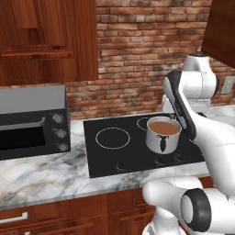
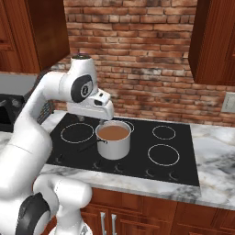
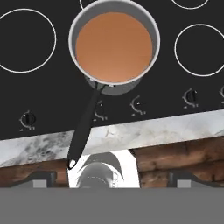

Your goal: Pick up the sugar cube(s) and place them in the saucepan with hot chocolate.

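The saucepan with hot chocolate (image 3: 113,46) is a small steel pot full of brown liquid, standing on the black cooktop (image 3: 35,92). Its black handle (image 3: 85,127) points toward the counter's front edge. In the base views the saucepan (image 1: 163,135) (image 2: 113,140) sits between the burner rings. My gripper (image 3: 113,178) hangs above it near the front of the stove, looking straight down. Its fingertips (image 3: 41,177) stand wide apart, open, with nothing between them. In the right base view the gripper (image 2: 94,117) hovers above and left of the pan's rim. The sugar cube is out of view.
A grey toaster oven (image 1: 32,121) stands on the marble counter (image 1: 41,176) left of the cooktop. Stove knobs (image 3: 28,119) line the cooktop's front. A brick wall (image 2: 137,55) rises behind, with wooden cabinets (image 2: 213,41) overhead.
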Motion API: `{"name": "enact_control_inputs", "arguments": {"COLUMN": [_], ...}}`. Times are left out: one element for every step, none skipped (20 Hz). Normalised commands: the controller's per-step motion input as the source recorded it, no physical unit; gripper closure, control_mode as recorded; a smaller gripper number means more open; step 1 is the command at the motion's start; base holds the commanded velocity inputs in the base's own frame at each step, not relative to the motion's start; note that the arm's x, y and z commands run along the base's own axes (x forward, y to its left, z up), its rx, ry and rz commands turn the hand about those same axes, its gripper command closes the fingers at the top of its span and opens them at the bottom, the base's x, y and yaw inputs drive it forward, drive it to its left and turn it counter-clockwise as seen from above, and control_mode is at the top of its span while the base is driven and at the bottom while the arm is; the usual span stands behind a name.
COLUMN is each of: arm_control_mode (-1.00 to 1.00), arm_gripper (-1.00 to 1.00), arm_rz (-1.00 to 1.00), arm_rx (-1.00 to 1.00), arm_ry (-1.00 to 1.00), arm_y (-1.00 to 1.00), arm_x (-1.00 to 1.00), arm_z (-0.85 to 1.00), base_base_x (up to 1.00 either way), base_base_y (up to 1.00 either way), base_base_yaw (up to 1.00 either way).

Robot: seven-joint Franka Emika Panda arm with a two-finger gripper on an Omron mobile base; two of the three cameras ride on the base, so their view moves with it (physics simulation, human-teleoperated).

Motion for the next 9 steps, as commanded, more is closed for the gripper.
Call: {"name": "enact_control_inputs", "arguments": {"arm_control_mode": [-1.00, -1.00, -1.00, -1.00, -1.00, -1.00, -1.00, -1.00, -1.00], "arm_gripper": [-1.00, -1.00, -1.00, -1.00, -1.00, -1.00, -1.00, -1.00, -1.00], "arm_rz": [0.00, 0.00, 0.00, 0.00, 0.00, 0.00, 0.00, 0.03, 0.04], "arm_rx": [0.00, 0.00, 0.00, 0.00, 0.00, 0.00, -0.01, -0.13, -0.14], "arm_ry": [-0.01, 0.00, 0.00, 0.00, 0.00, 0.00, 0.00, 0.00, 0.03], "arm_y": [0.41, 0.34, 0.29, 0.27, 0.32, 0.41, 0.56, 0.67, 0.79], "arm_x": [-0.66, -0.65, -0.64, -0.64, -0.61, -0.56, -0.59, -0.50, -0.46], "arm_z": [0.60, 0.59, 0.54, 0.48, 0.43, 0.32, 0.16, 0.00, 0.00], "base_base_x": [0.00, 0.00, 0.00, 0.00, 0.00, 0.00, 0.00, 0.00, 0.00], "base_base_y": [0.00, 0.00, 0.00, 0.00, 0.00, 0.00, 0.00, 0.00, 0.00], "base_base_yaw": [0.00, 0.00, 0.00, 0.00, 0.00, 0.00, 0.00, 0.00, 0.00]}}
